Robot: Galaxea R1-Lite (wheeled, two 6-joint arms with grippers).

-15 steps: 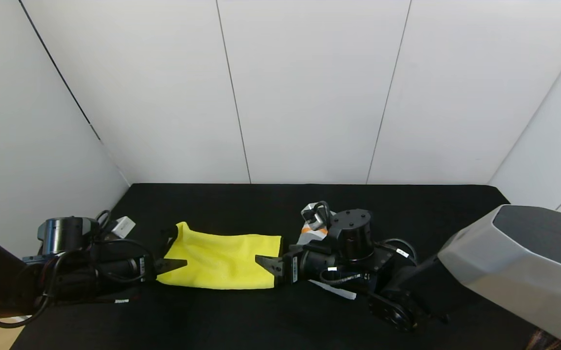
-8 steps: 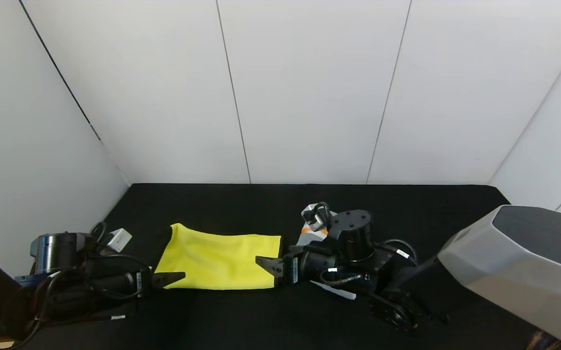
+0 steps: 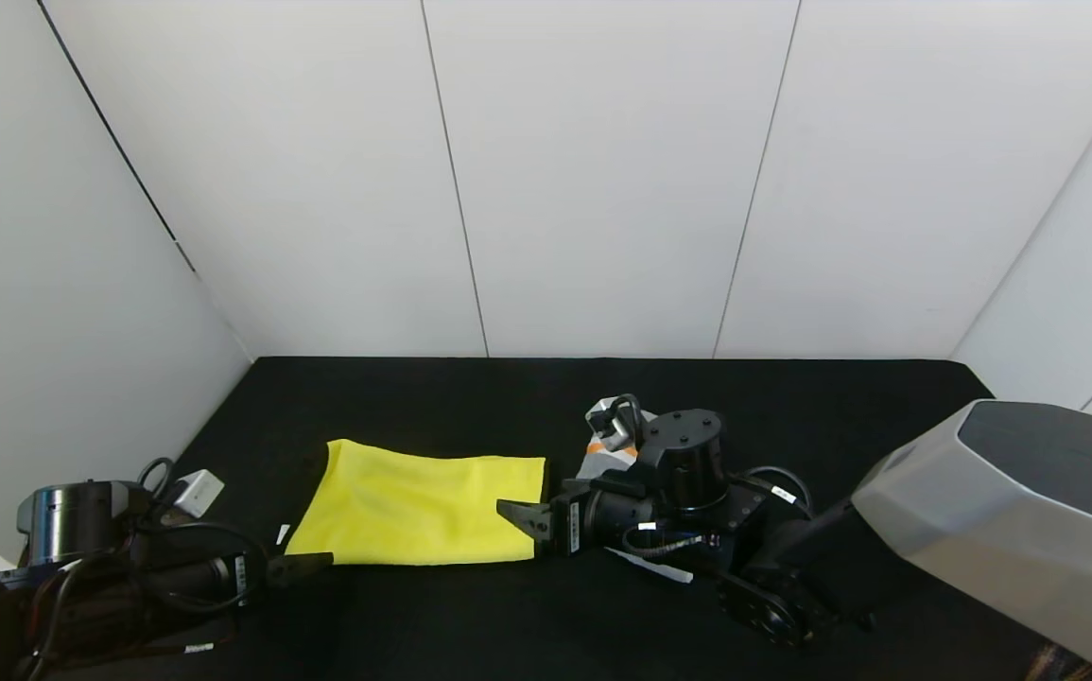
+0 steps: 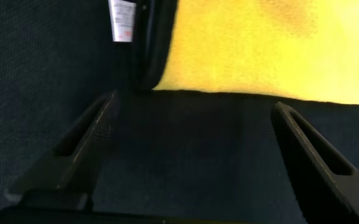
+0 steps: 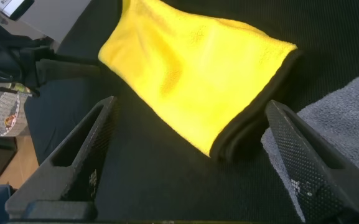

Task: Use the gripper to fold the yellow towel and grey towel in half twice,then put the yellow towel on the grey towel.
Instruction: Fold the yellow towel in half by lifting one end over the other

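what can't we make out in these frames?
- Grey towel: head view, mostly hidden behind the right arm; its fold state is unreadable. Right wrist view shows one corner, cut by the edge.
- Yellow towel: layer count unclear; left wrist view shows only an edge strip.
- White tag: left wrist view, print too small.
- Left end effector: dark against the black table.

Lab test booth: bare white wall panels (image 3: 602,180), black-covered table (image 3: 470,615).
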